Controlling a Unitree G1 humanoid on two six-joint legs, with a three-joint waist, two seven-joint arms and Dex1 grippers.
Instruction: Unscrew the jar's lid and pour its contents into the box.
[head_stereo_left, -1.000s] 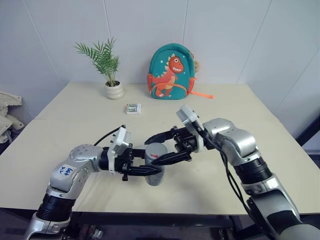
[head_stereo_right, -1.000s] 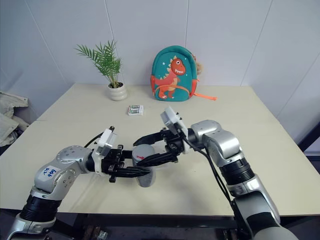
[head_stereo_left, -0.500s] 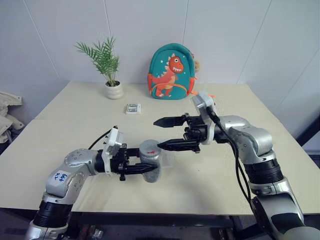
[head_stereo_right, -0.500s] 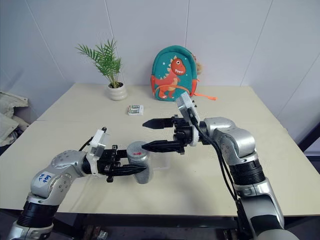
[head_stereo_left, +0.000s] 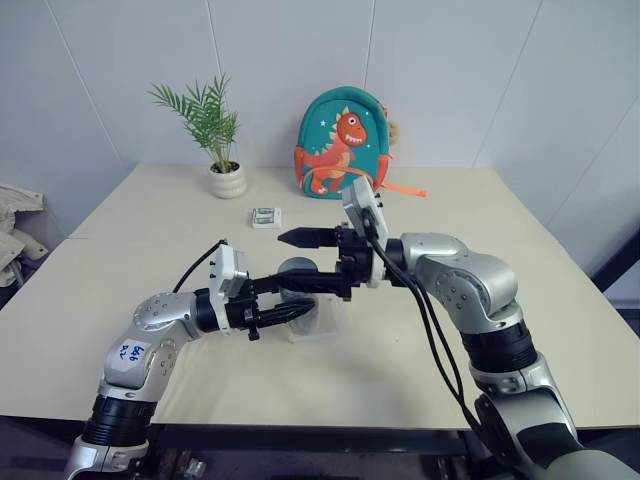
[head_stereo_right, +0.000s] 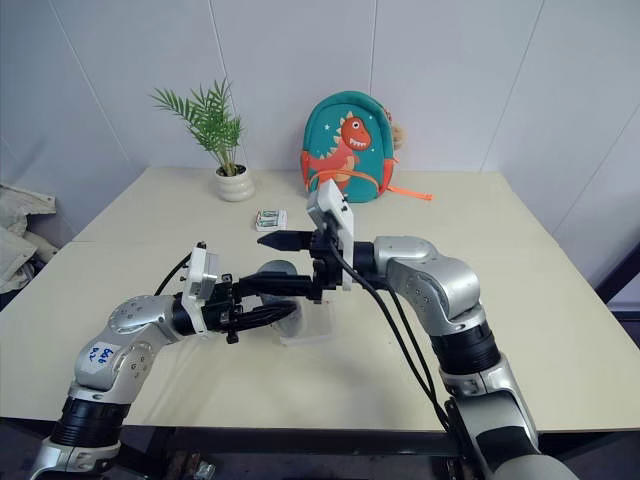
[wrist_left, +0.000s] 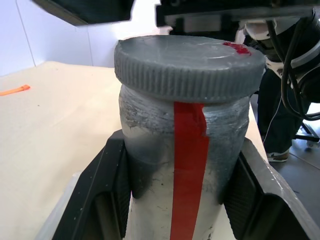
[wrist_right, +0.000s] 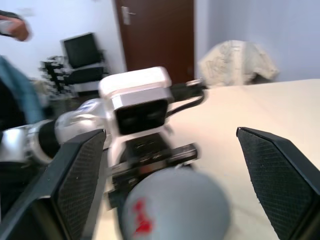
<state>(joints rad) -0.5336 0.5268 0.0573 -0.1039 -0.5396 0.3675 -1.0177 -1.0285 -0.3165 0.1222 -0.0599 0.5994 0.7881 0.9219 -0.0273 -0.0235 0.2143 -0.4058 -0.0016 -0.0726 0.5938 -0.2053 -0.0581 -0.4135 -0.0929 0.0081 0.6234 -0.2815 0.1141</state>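
Note:
My left gripper (head_stereo_left: 296, 300) is shut on the jar (wrist_left: 150, 150), a silvery cylinder with a red strip down its side, and holds it upright. Its black fingers (wrist_left: 107, 200) press the jar's body from both sides, below the lid. The ribbed grey lid (wrist_left: 190, 65) sits on the jar and carries a red mark. My right gripper (head_stereo_left: 292, 262) points left and is open, its jaws standing wide on either side of the lid (wrist_right: 175, 205) without touching it. The clear box (head_stereo_left: 325, 325) lies on the table just under the jar. The contents are hidden.
At the back of the beige table (head_stereo_left: 150, 250) stand a potted plant (head_stereo_left: 228, 181) and a teal dinosaur backpack (head_stereo_left: 342, 145). A small white-and-green packet (head_stereo_left: 266, 216) lies in front of them. The table's near edge runs just below my arms.
My right gripper drew back to the right, then swung left and up so its wide jaws now stand around the lid. My left gripper has carried the jar a little up and away.

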